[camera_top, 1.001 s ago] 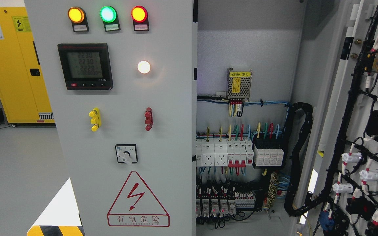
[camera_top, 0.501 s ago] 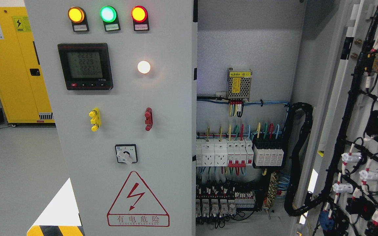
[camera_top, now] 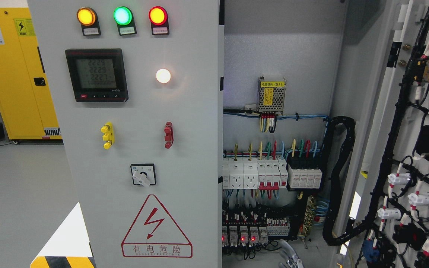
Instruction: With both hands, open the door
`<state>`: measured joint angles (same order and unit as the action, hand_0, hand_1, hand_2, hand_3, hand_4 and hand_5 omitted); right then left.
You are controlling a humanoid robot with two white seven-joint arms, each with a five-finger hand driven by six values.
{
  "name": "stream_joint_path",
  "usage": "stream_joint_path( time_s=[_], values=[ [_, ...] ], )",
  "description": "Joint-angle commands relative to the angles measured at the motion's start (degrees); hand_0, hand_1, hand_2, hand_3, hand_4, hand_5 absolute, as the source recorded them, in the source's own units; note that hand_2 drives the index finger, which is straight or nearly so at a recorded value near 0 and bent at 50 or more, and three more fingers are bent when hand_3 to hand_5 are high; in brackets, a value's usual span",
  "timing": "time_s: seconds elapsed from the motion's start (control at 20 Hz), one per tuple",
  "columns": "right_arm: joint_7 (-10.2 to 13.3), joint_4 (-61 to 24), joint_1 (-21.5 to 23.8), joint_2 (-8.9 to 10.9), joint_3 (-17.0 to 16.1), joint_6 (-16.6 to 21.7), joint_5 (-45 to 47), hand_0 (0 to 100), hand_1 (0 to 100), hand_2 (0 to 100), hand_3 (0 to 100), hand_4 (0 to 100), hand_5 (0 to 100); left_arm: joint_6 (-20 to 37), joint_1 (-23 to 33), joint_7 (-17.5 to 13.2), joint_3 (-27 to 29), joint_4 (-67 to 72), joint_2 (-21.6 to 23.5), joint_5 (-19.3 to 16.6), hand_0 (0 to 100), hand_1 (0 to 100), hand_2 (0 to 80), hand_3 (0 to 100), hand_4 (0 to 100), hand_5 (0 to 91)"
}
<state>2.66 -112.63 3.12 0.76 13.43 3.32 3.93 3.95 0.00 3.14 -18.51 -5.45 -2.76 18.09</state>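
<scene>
The grey left door [camera_top: 184,111] of the electrical cabinet stands shut, facing me. It carries four lit lamps [camera_top: 122,16], a digital meter [camera_top: 96,75], a rotary switch [camera_top: 143,175] and a red shock-warning triangle [camera_top: 156,227]. The right door [camera_top: 410,126] is swung wide open at the picture's right, its wired inner face showing. Between the doors the cabinet interior [camera_top: 281,48] is exposed. A silvery part of my right hand [camera_top: 288,257] pokes up at the bottom edge, below the terminal rows. My left hand is out of view.
Inside are a small power supply [camera_top: 271,96], a row of breakers [camera_top: 270,175] and a thick black cable conduit [camera_top: 343,178]. A yellow safety cabinet [camera_top: 17,74] stands at the far left on the grey floor. A black-and-yellow striped marking [camera_top: 63,261] lies at the bottom left.
My right hand has come into view at the bottom edge, right of the middle. Both doors stand as before.
</scene>
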Motion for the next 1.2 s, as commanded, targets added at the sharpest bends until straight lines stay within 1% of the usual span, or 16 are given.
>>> stream_joint_path(
  time_s=[0.0, 0.15, 0.35, 0.4, 0.5, 0.6, 0.8, 0.95, 1.05, 1.15],
  values=[
    [-0.2, 1.2, -10.5, -1.28, 0.5, -1.1, 0.1, 22, 5, 0, 0, 0, 0, 0.0, 1.7, 0.0, 0.3, 0.0, -1.2, 0.0, 0, 0, 0.0, 0, 0, 0.0],
    [-0.3, 3.7, -14.1, -1.46, 0.6, -3.1, 0.4, 22, 5, 0, 0, 0, 0, 0.0, 1.7, 0.0, 0.3, 0.0, -1.2, 0.0, 0, 0, 0.0, 0, 0, 0.0],
    [-0.4, 8.6, -19.5, -3.13, 0.9, -3.4, 0.4, 22, 5, 0, 0, 0, 0, 0.0, 1.7, 0.0, 0.4, 0.0, -1.2, -0.1, 0, 0, 0.0, 0, 0, 0.0],
    [-0.7, 9.8, -20.8, -3.39, 0.9, -3.4, 0.4, 22, 5, 0, 0, 0, 0, 0.1, 1.7, 0.0, 0.4, 0.0, -1.2, -0.1, 0, 0, 0.0, 0, 0, 0.0],
    [-2.7, 13.2, -24.3, -3.48, 0.6, -5.0, 0.5, 22, 5, 0, 0, 0, 0, 0.0, 1.7, -0.1, 0.4, 0.0, -1.2, 0.1, 0, 0, 0.0, 0, 0, 0.0],
    [-3.0, 16.1, -26.9, -3.65, 0.2, -6.0, 0.5, 22, 5, 0, 0, 0, 0, 0.0, 1.7, 0.0, 0.4, 0.0, -1.2, 0.1, 0, 0, 0.0, 0, 0, 0.0],
    [-3.2, 20.7, -30.4, -3.92, -0.2, -6.1, 0.5, 22, 5, 0, 0, 0, 0, 0.0, 1.6, 0.0, 0.4, -0.2, -1.3, 0.1, 0, 0, 0.0, 0, 0, 0.0],
    [-3.4, 23.6, -33.3, -4.97, -0.4, -6.1, 0.6, 22, 5, 0, 0, 0, 0, 0.0, 1.5, 0.0, 0.4, -0.2, -1.3, 0.1, 0, 0, 0.0, 0, 0, 0.0],
    [-3.5, 24.8, -34.6, -4.97, -0.5, -6.2, 0.9, 22, 5, 0, 0, 0, 0, 0.0, 1.5, 0.0, 0.4, -0.3, -1.3, 0.1, 0, 0, 0.0, 0, 0, 0.0],
    [-5.3, 25.4, -35.6, -5.06, -0.4, -6.5, 4.0, 22, 6, 0, 0, 0, 0, 0.0, 1.4, -0.1, 0.5, -0.4, -1.4, 0.2, 0, 0, 0.0, 0, 0, 0.0]
  ],
)
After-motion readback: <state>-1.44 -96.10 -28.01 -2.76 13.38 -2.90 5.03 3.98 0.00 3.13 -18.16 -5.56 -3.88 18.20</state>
